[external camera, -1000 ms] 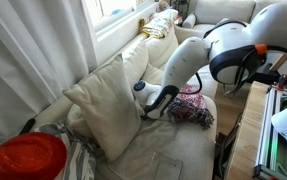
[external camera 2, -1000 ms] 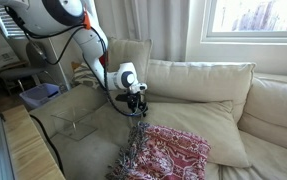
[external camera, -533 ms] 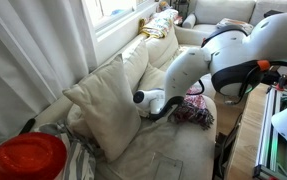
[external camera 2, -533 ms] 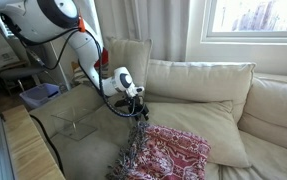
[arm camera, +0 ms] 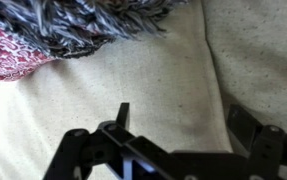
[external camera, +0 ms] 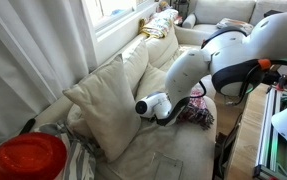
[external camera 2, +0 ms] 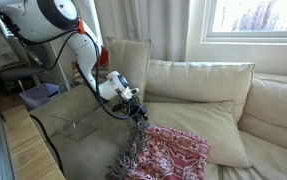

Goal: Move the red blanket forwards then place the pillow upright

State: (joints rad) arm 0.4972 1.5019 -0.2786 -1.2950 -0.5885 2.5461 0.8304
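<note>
Hovering gripper (arm camera: 181,118) spread wide, empty, bare cushion (arm camera: 183,70) beneath, red blanket (arm camera: 11,58) fringe just beyond

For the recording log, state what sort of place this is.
Most likely a living room in a home: a cream sofa with loose back cushions, a window with pale curtains behind it, and a red blanket and two pillows on it.

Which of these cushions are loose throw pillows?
The square pillow leaning in the corner of the sofa, beyond the gripper from the red blanket. Another lies on the seat, partly under the red blanket. The others are wide back cushions lined along the backrest.
</note>
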